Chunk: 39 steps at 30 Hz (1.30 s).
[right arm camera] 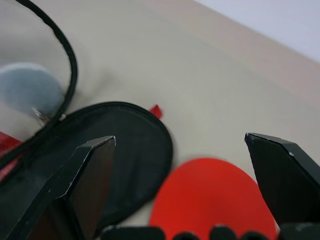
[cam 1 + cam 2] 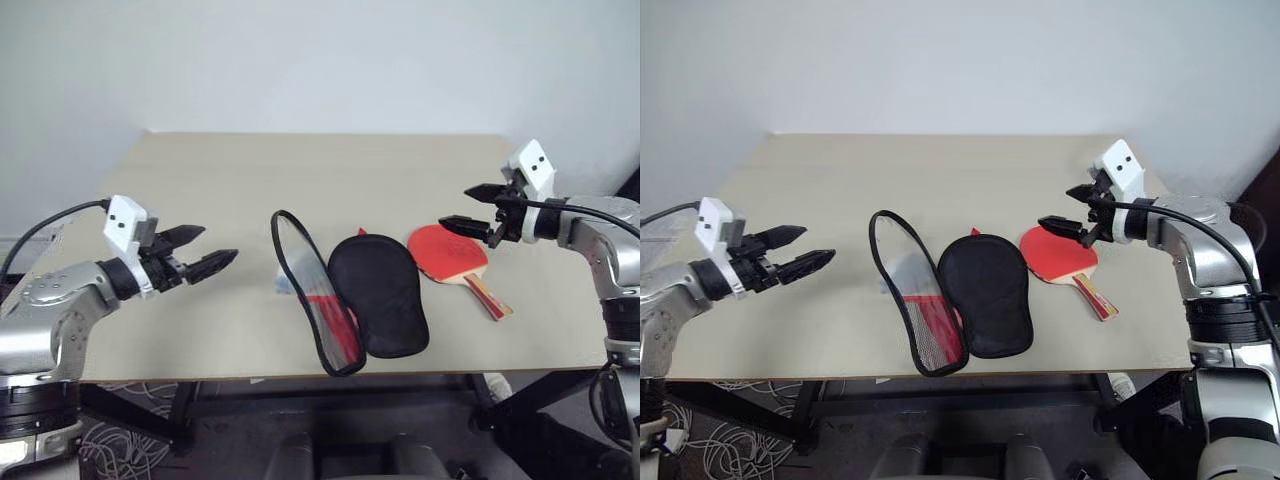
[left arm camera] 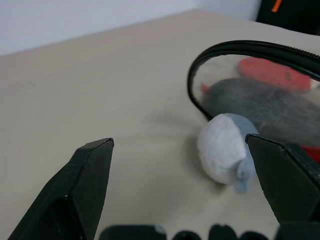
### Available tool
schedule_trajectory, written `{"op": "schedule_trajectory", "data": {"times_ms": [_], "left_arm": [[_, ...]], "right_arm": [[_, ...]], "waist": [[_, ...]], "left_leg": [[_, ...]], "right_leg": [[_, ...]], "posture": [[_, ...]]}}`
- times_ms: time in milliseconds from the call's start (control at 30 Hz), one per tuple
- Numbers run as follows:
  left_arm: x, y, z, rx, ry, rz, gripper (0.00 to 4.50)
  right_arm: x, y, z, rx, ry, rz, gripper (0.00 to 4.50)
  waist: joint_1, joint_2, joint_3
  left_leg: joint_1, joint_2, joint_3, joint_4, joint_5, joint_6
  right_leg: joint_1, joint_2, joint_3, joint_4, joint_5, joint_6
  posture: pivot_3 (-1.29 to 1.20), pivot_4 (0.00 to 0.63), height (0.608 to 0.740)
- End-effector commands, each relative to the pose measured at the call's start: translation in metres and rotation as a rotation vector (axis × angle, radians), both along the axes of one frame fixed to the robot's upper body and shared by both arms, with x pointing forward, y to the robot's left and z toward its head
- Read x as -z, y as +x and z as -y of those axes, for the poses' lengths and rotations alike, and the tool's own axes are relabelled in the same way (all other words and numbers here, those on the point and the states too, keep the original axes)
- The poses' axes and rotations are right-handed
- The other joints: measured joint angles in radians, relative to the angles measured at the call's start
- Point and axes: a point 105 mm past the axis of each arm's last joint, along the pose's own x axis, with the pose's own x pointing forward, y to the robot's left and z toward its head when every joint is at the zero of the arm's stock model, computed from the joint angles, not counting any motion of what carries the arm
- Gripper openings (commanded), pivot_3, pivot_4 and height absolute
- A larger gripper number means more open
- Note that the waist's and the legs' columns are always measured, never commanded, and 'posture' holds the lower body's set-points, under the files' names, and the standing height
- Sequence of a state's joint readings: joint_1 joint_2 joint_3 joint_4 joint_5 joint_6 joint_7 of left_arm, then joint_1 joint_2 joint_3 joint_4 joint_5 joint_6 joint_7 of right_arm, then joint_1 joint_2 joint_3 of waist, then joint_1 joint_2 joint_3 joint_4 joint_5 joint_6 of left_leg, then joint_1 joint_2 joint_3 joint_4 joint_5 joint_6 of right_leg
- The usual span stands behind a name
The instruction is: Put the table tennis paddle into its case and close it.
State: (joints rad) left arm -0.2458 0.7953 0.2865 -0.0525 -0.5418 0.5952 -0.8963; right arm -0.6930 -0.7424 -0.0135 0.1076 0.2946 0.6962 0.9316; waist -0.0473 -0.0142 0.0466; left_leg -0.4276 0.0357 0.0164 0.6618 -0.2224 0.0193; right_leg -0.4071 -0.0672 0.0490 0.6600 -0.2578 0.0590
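We start at our left gripper (image 2: pixel 198 252): released, its two black fingers spread wide and gripping nothing, hovering above the table (image 2: pixel 200 180) well to the left of the case (image 2: pixel 345 295). Seen from that wrist, a small pale grey-white soft lump (image 3: pixel 225 155) sits on the table just beside the case's raised rim.

Over to our right gripper (image 2: pixel 470 207): also released, fingers parted and empty, poised above the paddle (image 2: pixel 452 252), which lies just right of the case, close to it. The paddle rests flat, red face up, its wooden handle with the red stripe pointing away from the case toward the table's near right edge.

The case itself lies unzipped at the middle of the table near the front edge. Its black-lined half rests flat, while the other half, with the black zipper rim and see-through mesh, stands tilted up on the left.

The table is a plain light beige top, bare behind the case. Beyond it we see a blank pale wall (image 2: pixel 320 60). Under the table's front edge, left of the case, loose cables (image 2: pixel 130 400) lie on a dark floor.
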Motion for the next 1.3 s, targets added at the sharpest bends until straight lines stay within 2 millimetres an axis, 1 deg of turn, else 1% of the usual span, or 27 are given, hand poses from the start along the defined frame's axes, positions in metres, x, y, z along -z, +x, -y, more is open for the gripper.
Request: {"op": "schedule_trajectory", "data": {"times_ms": [33,67,167,333,433,600,767,967,1033,1133,1167,1200,1233,1267,1300], "left_arm": [[-0.019,-0.002,0.009,0.064,0.022,0.058,4.49],[-0.021,-0.003,0.009,0.077,0.022,0.061,4.49],[-0.021,-0.001,0.002,0.057,0.046,0.071,4.49],[-0.023,-0.005,-0.002,0.053,0.06,0.076,4.49],[-0.025,-0.006,-0.006,0.059,0.08,0.086,4.49],[-0.033,-0.008,-0.01,0.063,0.111,0.115,4.49],[-0.033,-0.009,-0.011,0.087,0.123,0.109,4.49],[-0.032,-0.009,-0.01,0.099,0.139,0.104,4.49],[-0.033,-0.008,-0.011,0.1,0.14,0.102,4.49],[-0.034,-0.007,-0.011,0.101,0.142,0.103,4.49],[-0.034,-0.007,-0.011,0.102,0.143,0.103,4.5],[-0.034,-0.006,-0.01,0.103,0.146,0.103,4.5],[-0.033,-0.006,-0.01,0.103,0.149,0.102,4.5],[-0.032,-0.006,-0.01,0.104,0.151,0.101,4.5],[-0.032,-0.006,-0.009,0.106,0.151,0.1,4.5]], "right_arm": [[-0.025,-0.005,0.0,0.005,0.024,0.069,4.5],[-0.025,-0.006,0.0,0.0,0.019,0.069,4.5],[-0.011,0.0,0.013,0.094,-0.011,0.034,4.5],[0.0,-0.003,0.026,0.155,-0.023,-0.008,4.5],[0.01,-0.006,0.031,0.188,-0.025,-0.063,4.5],[0.05,-0.009,0.047,0.287,-0.07,-0.19,4.5],[0.083,-0.016,0.05,0.311,-0.102,-0.263,4.5],[0.121,-0.022,0.063,0.422,-0.114,-0.317,4.5],[0.131,-0.026,0.062,0.436,-0.11,-0.343,4.5],[0.139,-0.027,0.058,0.447,-0.087,-0.361,4.5],[0.14,-0.027,0.058,0.454,-0.084,-0.361,4.14],[0.141,-0.026,0.059,0.466,-0.078,-0.36,3.91],[0.141,-0.026,0.059,0.475,-0.068,-0.36,3.6],[0.141,-0.026,0.058,0.48,-0.061,-0.359,3.26],[0.141,-0.026,0.057,0.486,-0.049,-0.358,2.82]], "waist": [[-0.003,0.0,0.0],[-0.003,0.0,0.0],[-0.001,0.0,0.0],[0.002,0.0,0.0],[0.0,0.0,0.0],[0.0,0.0,0.0],[0.0,0.0,0.0],[0.0,0.0,0.0],[0.0,0.0,0.0],[0.0,0.0,0.0],[0.0,-0.001,0.0],[-0.001,-0.001,-0.001],[-0.002,-0.001,-0.001],[-0.002,-0.001,-0.001],[-0.002,-0.001,-0.001]], "left_leg": [[0.0,0.0,0.0,0.0,0.0,0.0],[0.0,0.0,0.0,0.0,0.0,0.0],[0.0,0.001,0.0,0.0,0.0,0.0],[0.0,0.0,0.0,0.0,0.0,0.0],[0.0,0.0,0.0,0.0,0.0,0.0],[0.0,0.0,0.0,0.0,0.0,0.0],[0.0,0.0,0.0,0.0,0.0,0.0],[0.0,0.0,0.0,0.0,0.0,0.0],[0.0,0.0,0.0,0.0,0.0,0.0],[0.001,0.0,0.0,0.0,0.0,0.0],[0.001,0.0,0.0,0.0,0.0,0.0],[0.001,0.001,0.0,0.0,0.0,0.0],[0.002,0.001,0.0,0.0,0.0,0.0],[0.002,0.001,0.0,0.0,0.0,0.0],[0.002,0.001,0.0,0.0,0.0,0.0]], "right_leg": [[0.0,0.0,0.001,0.0,0.0,0.0],[-0.001,0.001,0.001,0.0,0.0,0.0],[0.0,0.001,0.0,0.0,0.0,0.0],[0.0,0.0,0.0,0.0,0.0,0.0],[0.0,0.0,0.0,0.0,0.0,0.0],[0.0,0.0,0.0,0.0,0.0,0.0],[0.0,0.0,0.0,0.0,0.0,0.0],[0.0,0.0,0.0,0.0,0.0,0.0],[0.0,0.0,0.001,0.0,0.0,0.0],[0.001,0.0,0.001,0.0,0.0,0.0],[0.001,0.001,0.0,0.0,0.0,0.0],[0.001,0.001,0.0,0.0,0.0,0.0],[0.002,0.001,0.001,0.0,0.0,0.0],[0.002,0.001,0.001,0.0,0.0,0.0],[0.002,0.001,0.001,0.0,0.0,0.0]], "posture": [[0.0,0.0,0.74],[0.0,0.0,0.74],[0.0,0.0,0.74],[0.0,0.0,0.74],[0.0,0.0,0.74],[0.0,0.0,0.74],[0.0,0.0,0.74],[0.0,0.0,0.74],[0.0,0.0,0.74],[0.0,0.0,0.74],[0.0,0.0,0.74],[0.0,0.0,0.74],[0.0,0.0,0.74],[0.0,0.0,0.74],[0.0,0.0,0.74]]}}
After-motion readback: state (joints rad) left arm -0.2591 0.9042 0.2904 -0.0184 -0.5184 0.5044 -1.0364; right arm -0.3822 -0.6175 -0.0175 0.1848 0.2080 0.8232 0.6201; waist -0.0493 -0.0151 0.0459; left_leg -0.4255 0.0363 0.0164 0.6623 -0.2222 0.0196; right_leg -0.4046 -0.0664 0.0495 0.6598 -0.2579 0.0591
